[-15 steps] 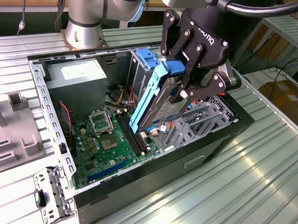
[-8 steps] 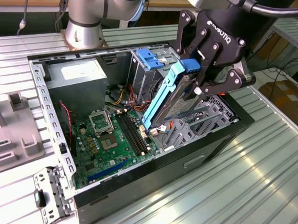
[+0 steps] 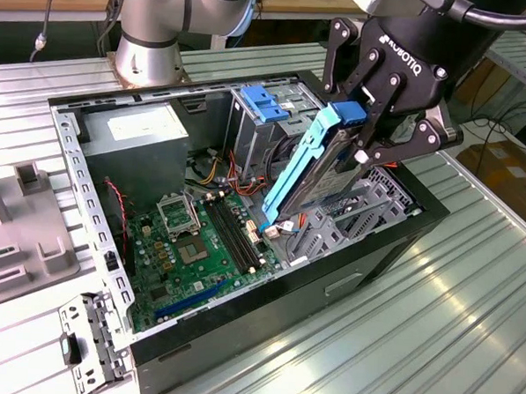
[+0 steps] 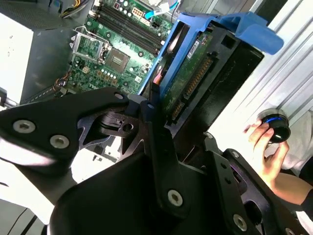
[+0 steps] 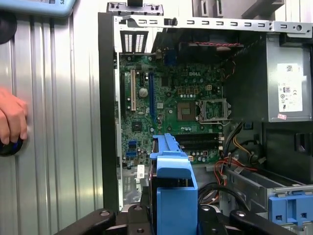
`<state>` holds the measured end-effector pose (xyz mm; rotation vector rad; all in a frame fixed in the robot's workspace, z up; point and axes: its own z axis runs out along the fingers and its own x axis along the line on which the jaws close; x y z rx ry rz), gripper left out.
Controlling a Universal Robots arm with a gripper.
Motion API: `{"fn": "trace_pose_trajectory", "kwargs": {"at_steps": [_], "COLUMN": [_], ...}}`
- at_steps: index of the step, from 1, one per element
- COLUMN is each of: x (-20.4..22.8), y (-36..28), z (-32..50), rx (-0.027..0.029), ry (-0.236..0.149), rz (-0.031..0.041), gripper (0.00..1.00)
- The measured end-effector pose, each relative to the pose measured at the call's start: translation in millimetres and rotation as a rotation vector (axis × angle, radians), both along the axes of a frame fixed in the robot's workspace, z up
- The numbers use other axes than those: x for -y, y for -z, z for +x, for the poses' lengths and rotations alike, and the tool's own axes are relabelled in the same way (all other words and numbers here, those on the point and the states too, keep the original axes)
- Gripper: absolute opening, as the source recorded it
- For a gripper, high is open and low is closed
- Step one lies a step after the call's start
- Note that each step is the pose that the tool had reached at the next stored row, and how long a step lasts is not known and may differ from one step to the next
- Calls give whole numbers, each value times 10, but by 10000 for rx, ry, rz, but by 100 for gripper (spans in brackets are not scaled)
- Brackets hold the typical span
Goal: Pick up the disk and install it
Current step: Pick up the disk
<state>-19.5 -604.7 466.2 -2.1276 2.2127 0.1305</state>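
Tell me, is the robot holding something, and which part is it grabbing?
Yes. The gripper is shut on the disk, gripping its upper end. The disk hangs tilted over the open computer case.

— What sits on the ribbed metal tabletop [image 3: 454,335]?

— A black computer case [image 3: 347,285], lying flat with its open side up. A green motherboard [image 3: 189,259] covers its floor, with a metal-framed CPU socket [image 3: 176,212] and black memory slots [image 3: 236,235] beside it.

— And at the far end?

— A grey power supply [image 3: 133,142] with a white sticker [image 5: 290,90]. Next to it is a metal drive cage topped by a light-blue latch [image 3: 266,103]. Yellow and orange cables [image 3: 213,170] run between the two, and red and black wires [image 3: 117,209] trail along the case wall.

— Anything outside the case?

— A grey plastic fixture [image 3: 23,229] at the exterior view's left, a perforated metal bracket [image 3: 88,342] by the near corner, and cardboard boxes [image 3: 512,166] off to the exterior view's right.
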Motion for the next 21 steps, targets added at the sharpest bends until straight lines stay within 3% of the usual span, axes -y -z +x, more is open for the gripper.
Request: {"fn": "trace_pose_trajectory", "kwargs": {"at_steps": [6,8,21], "x": [1,1,3], "y": [0,0,0], "z": [115,189,428], "rx": [0,0,0], "ry": [-1,-1,-1], "rz": [0,0,0], "gripper": [36,36,36]}}
